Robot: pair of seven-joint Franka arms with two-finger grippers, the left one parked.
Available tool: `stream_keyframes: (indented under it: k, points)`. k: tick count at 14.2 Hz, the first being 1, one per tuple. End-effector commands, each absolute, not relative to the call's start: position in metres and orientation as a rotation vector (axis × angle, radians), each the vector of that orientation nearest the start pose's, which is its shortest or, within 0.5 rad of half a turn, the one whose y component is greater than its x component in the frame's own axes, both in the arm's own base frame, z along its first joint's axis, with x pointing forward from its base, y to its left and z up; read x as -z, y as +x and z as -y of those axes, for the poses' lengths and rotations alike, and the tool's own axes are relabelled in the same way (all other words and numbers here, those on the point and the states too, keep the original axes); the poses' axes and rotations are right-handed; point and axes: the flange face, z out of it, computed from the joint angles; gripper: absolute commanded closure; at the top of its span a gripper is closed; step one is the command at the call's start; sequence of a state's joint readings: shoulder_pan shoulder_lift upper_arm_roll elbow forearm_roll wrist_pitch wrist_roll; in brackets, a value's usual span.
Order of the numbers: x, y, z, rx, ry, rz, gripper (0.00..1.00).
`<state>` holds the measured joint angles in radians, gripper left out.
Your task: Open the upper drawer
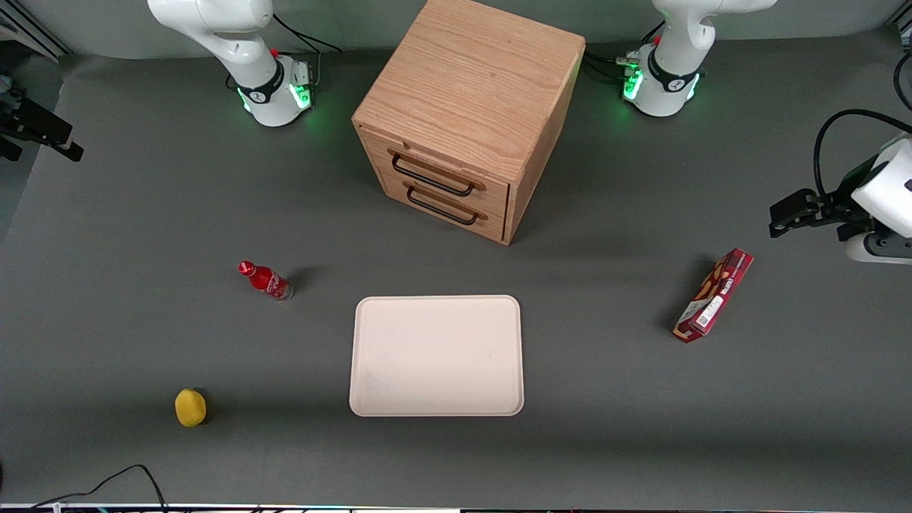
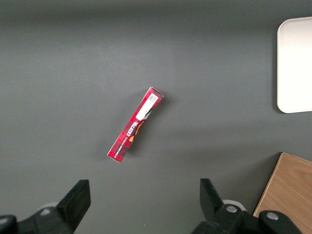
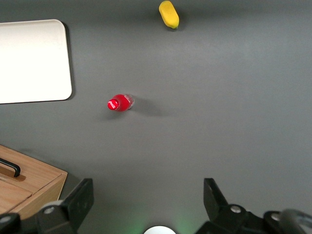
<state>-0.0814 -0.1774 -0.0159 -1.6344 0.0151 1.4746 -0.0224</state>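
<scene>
Two matching drawers face us on the wooden cabinet (image 1: 467,117) that stands between the arm bases, and the upper drawer (image 1: 442,171), light oak with a thin black bar handle (image 1: 432,178), sits closed and flush just above the lower drawer (image 1: 445,204). We see the gripper (image 3: 146,204) from the right wrist view hovering high over bare grey table (image 1: 605,299) toward the working arm's end, its two dark fingers (image 3: 78,200) spread wide with nothing between them; in the front view it is only partly visible at the picture's edge (image 1: 50,139), well apart from the cabinet. Writing is scarce: the red snack box (image 1: 714,295), lying toward the parked arm's end, carries a white label and a brand word we cannot read with confidence, and the small red bottle (image 1: 265,280) has pale lettering too small to make out. We find a cream tray (image 1: 436,355) nearer to the front camera than the cabinet, and a yellow lemon-like object (image 1: 190,407) nearer still, toward the working arm's end. From the wrist camera only a corner of the cabinet and one end of a handle show; the rest is cut off.
</scene>
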Motion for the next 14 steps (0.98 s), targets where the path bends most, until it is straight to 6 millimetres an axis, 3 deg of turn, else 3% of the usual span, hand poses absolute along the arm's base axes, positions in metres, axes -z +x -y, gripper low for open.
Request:
stream_keyframes:
  k: [1,5,6,7,10,12,14]
  points:
    - [-0.683,0.488,0.047,0.021,-3.129,-0.072,0.0]
    - [-0.687,0.487,0.043,0.026,-3.12,-0.07,0.0]
    - [-0.689,0.484,0.035,0.01,-3.12,0.042,0.0]
    - [-0.694,0.482,0.023,0.0,-3.11,0.261,0.0]
    - [-0.695,0.497,0.005,0.026,-2.97,0.709,0.0]
    - [-0.688,0.505,-0.031,-0.009,-2.832,1.036,0.0]
    - [-0.676,0.501,-0.104,-0.064,-2.739,1.256,0.0]
